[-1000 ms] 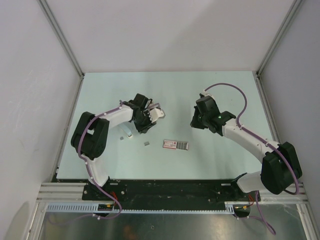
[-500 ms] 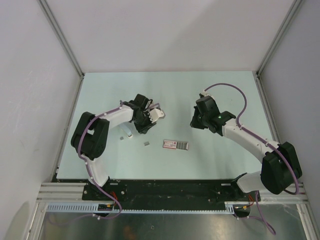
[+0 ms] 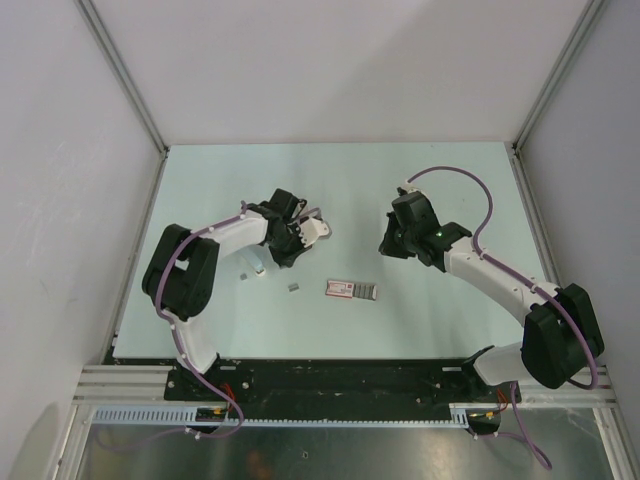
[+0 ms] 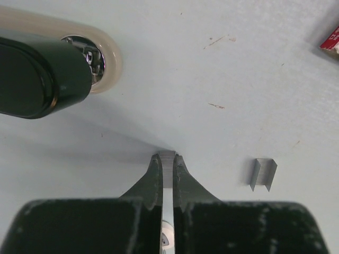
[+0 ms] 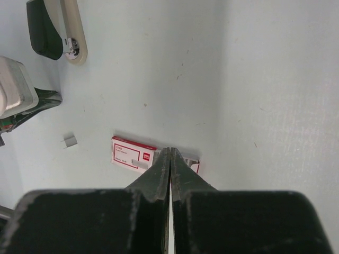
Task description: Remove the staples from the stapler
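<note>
The stapler (image 4: 50, 66), black with a cream base and a silvery end, lies on the table at the upper left of the left wrist view. It also shows in the right wrist view (image 5: 53, 29). My left gripper (image 4: 167, 156) is shut on a thin grey strip of staples (image 4: 167, 170), low over the table in front of the stapler. In the top view the left gripper (image 3: 284, 256) hides most of the stapler. A loose staple block (image 4: 263, 174) lies to its right and shows in the top view (image 3: 292, 287). My right gripper (image 5: 170, 151) is shut and empty, held above the packet.
A flat red-white-grey packet (image 3: 352, 290) lies near the table's middle, under my right gripper's line of sight (image 5: 130, 154). A small pale piece (image 3: 243, 274) lies by the left arm. White walls enclose the pale green table (image 3: 450, 190).
</note>
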Robot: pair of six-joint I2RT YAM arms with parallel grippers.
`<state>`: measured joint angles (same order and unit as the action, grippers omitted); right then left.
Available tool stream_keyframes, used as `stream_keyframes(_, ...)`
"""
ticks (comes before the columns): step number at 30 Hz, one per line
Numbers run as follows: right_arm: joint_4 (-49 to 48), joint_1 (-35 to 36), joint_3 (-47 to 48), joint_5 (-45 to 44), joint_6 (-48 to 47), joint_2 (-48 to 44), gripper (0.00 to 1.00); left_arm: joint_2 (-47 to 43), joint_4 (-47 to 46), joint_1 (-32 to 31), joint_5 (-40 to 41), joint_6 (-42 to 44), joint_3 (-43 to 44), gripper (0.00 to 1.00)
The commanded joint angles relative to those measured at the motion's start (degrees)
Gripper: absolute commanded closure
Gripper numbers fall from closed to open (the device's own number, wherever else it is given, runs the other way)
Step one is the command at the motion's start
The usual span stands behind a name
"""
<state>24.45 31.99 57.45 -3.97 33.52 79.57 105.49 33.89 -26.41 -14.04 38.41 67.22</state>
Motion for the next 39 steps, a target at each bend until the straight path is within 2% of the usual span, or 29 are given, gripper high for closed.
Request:
stream_keyframes(1,-2.55,-0.08,0.03,1.71,-1.34,-1.67,1.00,-1.50,2.48,-0.30,-0.88,-1.74,0.75,1.00)
stream_keyframes(4,-4.55,0.27,0.03,3.85,-2.45,-3.57,0.98,-5.48,4.52,-0.30,-5.10,-4.42,5.28,1.00)
stream_keyframes(7,-7.64,0.82,0.01,6.59,-3.55,-5.59,0.94,-9.65,5.96,-0.18,-12.95,-9.08,11.57,1.00)
stream_keyframes(10,-11.37,1.47,0.03,9.68,-4.18,-7.11,0.85,-12.07,6.28,0.15,-22.58,-15.86,18.63,1.00)
stream_keyframes(14,-16.03,2.82,0.02,12.88,-5.08,-8.76,0.70,-10.85,6.26,1.34,-37.57,-26.80,28.02,1.00)
stream_keyframes(18,-20.78,4.97,-0.01,15.26,-6.85,-10.59,0.60,-6.87,5.66,2.01,-51.77,-37.17,35.87,1.00)
stream_keyframes(22,-26.36,5.77,0.03,18.94,-6.71,-12.00,0.54,-6.22,2.32,2.17,-57.38,-44.29,37.77,1.00)
stream_keyframes(24,-29.56,5.93,0.03,20.70,-6.12,-12.87,0.51,-7.77,-2.34,2.38,-58.28,-49.18,35.82,1.00)
stream_keyframes(28,-34.69,5.66,0.03,23.30,-3.94,-14.63,0.42,-12.14,-19.01,3.29,-57.97,-62.19,28.31,1.00)
stream_keyframes(34,-42.34,2.86,0.03,30.55,1.86,-15.47,0.37,-14.28,-30.16,4.54,-58.10,-71.12,24.44,1.00)
stream_keyframes(35,-43.67,2.49,0.03,31.85,2.89,-15.31,0.37,-14.58,-33.96,4.76,-58.41,-73.18,23.04,1.00)
stream_keyframes(38,-46.65,1.34,-0.05,34.37,6.01,-14.57,0.38,-15.88,-54.22,5.93,-59.37,-88.95,16.50,1.00)
stream_keyframes(39,-47.41,1.07,-0.05,35.03,6.90,-14.29,0.38,-16.00,-57.94,6.11,-59.62,-92.42,15.64,1.00)
